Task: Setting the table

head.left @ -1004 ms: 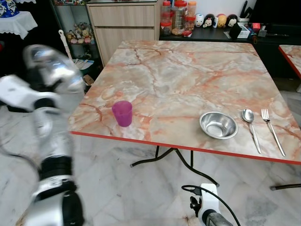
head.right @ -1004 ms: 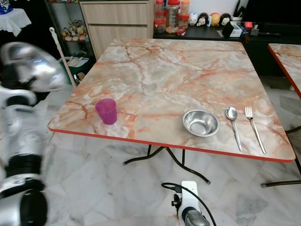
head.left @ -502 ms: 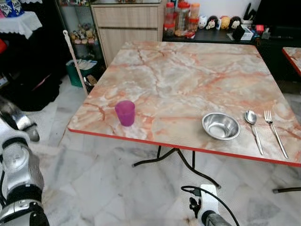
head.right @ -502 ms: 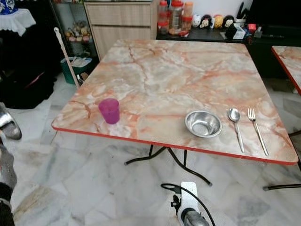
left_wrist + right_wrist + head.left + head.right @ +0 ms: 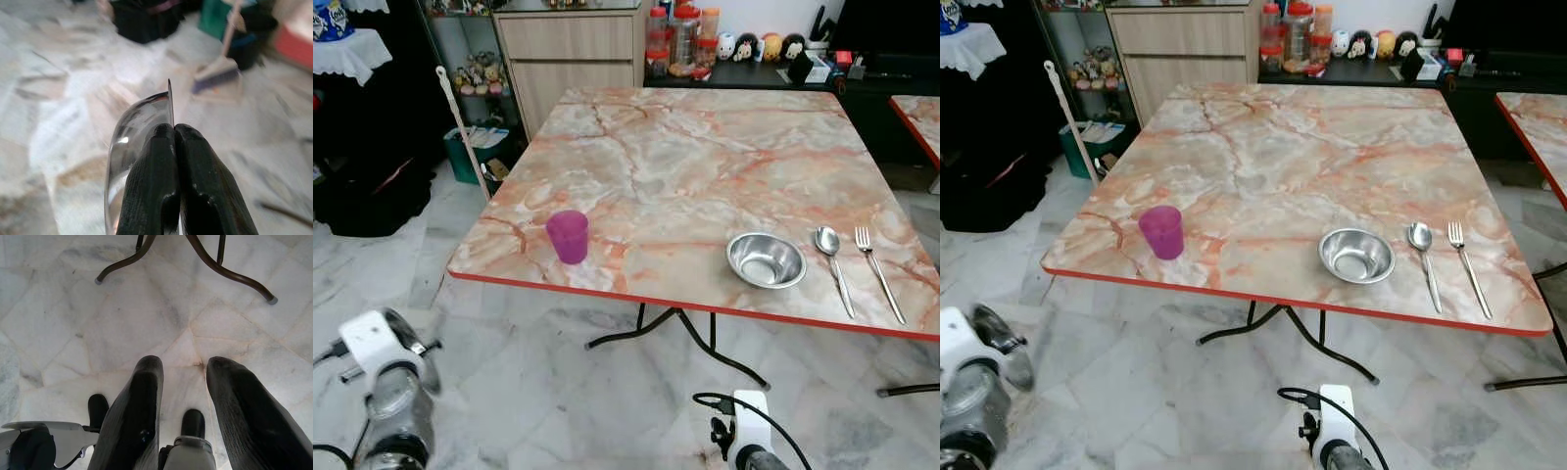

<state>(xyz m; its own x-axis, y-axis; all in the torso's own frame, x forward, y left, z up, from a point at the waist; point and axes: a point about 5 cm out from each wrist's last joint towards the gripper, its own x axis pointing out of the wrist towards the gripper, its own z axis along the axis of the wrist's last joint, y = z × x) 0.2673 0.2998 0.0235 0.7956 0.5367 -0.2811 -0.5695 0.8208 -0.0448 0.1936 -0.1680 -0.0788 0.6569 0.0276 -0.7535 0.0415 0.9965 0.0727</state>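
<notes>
On the marble table (image 5: 705,147), a purple cup (image 5: 568,236) stands near the front left edge. A steel bowl (image 5: 766,259) sits at the front right, with a spoon (image 5: 832,255) and a fork (image 5: 878,272) laid beside it. My left arm hangs low at the left, at about the table's height. In the left wrist view my left gripper (image 5: 173,129) is shut on the rim of another steel bowl (image 5: 132,147), over the floor. My right gripper (image 5: 186,363) hangs open above the floor tiles, holding nothing.
The table's black curved legs (image 5: 685,333) spread over the marble floor in front of me. A broom (image 5: 460,127) leans at the left near a black bag (image 5: 372,191). A wooden cabinet (image 5: 573,49) and jars (image 5: 683,34) stand behind. A second table (image 5: 915,117) edges in at the right.
My left arm has dropped from a raised position at the left to about the table's height. The things on the table have not moved.
</notes>
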